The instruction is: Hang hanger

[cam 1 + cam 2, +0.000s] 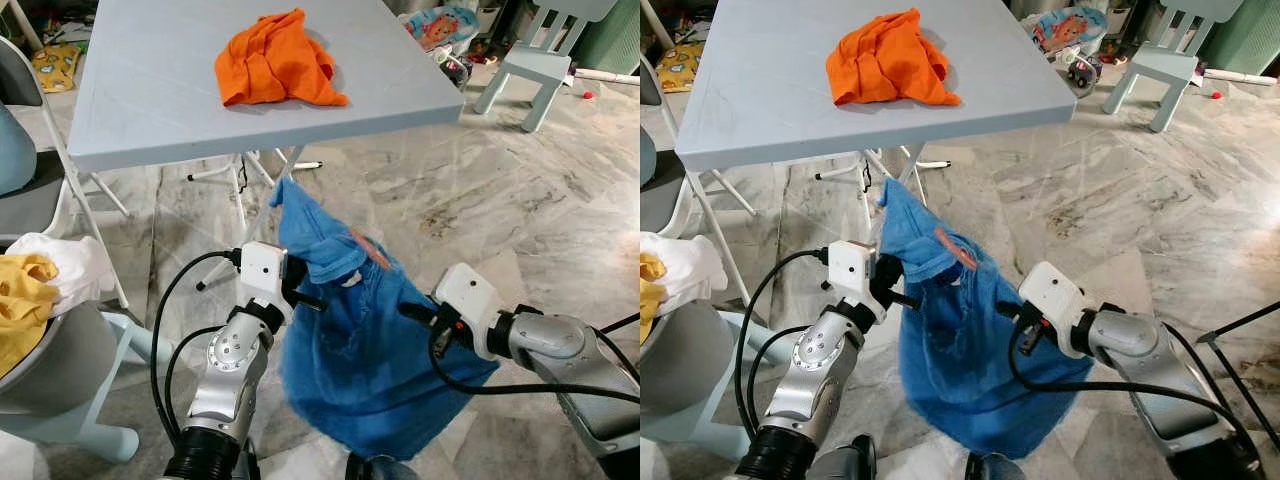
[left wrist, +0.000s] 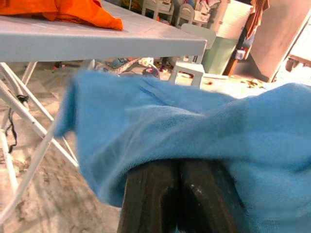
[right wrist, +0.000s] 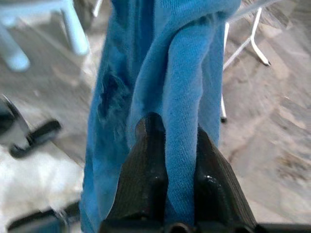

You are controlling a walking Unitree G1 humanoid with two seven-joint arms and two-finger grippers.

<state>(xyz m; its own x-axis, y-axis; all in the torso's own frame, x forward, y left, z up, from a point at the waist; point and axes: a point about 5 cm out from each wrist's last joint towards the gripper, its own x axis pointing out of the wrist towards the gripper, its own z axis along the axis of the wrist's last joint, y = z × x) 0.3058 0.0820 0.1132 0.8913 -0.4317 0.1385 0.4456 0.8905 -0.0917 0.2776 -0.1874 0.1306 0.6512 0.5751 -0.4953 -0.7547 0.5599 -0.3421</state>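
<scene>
Both jaws pinch blue shirt (image 1: 350, 350): left gripper (image 1: 312, 298), right gripper (image 1: 412, 312). Keep cloth taut, clear of table (image 1: 150, 110).

Both eye views look forward and down from the head; each wrist camera sits close along its fingers, all sharing the blue garment (image 1: 350, 350)

Grey marbled floor (image 1: 480, 210) gleaming underfoot, a pale blue folding table (image 1: 150, 90) ahead, small light-blue chair (image 1: 540, 60) over at the far right.
</scene>
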